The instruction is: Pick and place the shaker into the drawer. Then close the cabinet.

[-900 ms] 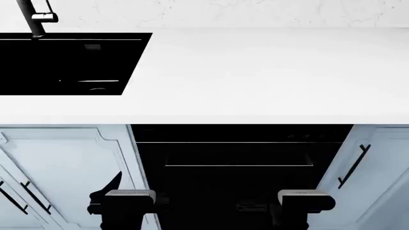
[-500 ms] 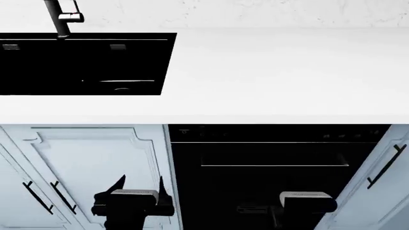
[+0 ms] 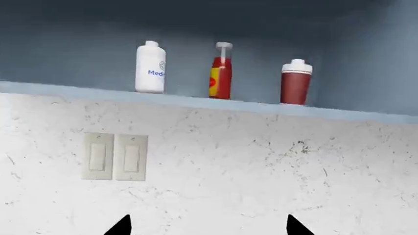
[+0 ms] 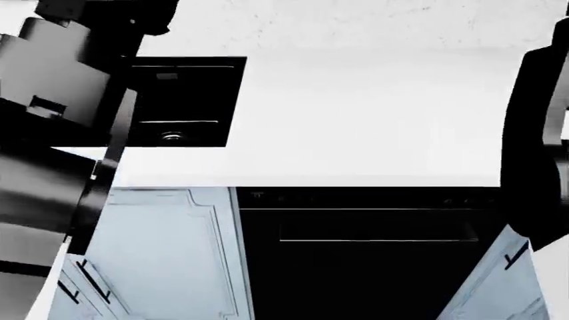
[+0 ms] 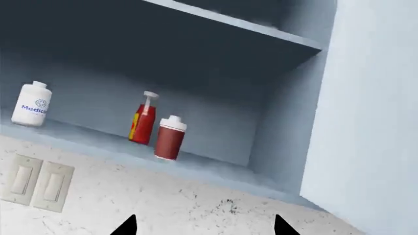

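Both grippers' fingertips spread apart, empty: left gripper [image 3: 207, 226], right gripper [image 5: 203, 225]. Wall switches [image 3: 115, 156] beyond. Farther up, shaker [image 3: 296, 82] upright on open cabinet shelf [image 3: 196, 100], beside ketchup bottle [image 3: 221, 71], white medicine bottle [image 3: 150, 67].

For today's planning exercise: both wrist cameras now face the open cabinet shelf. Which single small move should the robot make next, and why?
Probably advance the right gripper toward the shaker. It stands upright on the shelf, untouched, beside the red sauce bottle. The right gripper's fingertips are spread with nothing between them, and in the right wrist view the shaker is the nearest of the three bottles.
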